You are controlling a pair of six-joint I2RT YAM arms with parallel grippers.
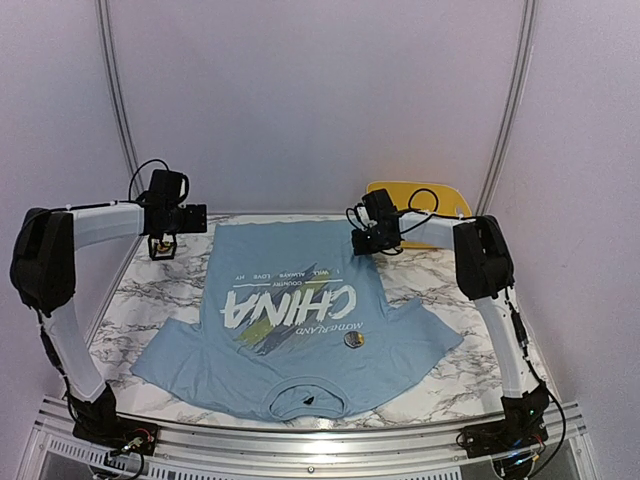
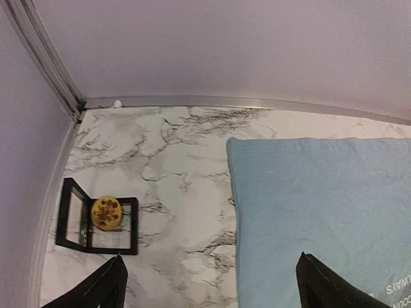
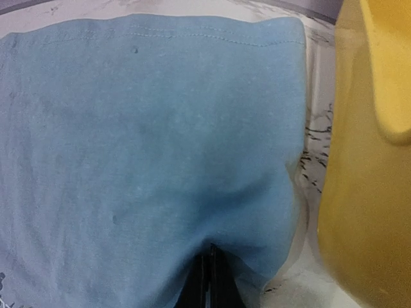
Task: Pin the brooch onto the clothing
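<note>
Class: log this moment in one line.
left tool open near yellow round badge in black frame; right tool shut on light blue T-shirt; round brooch on shirt

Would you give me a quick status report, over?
Left gripper open by black box. Right gripper shut at T-shirt hem. Round badge lies on its chest. Nothing covering it.

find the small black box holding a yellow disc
Left wrist view: the black box sits on the marble table near the far left corner, left of the light blue T-shirt, beyond the open left gripper.
</note>
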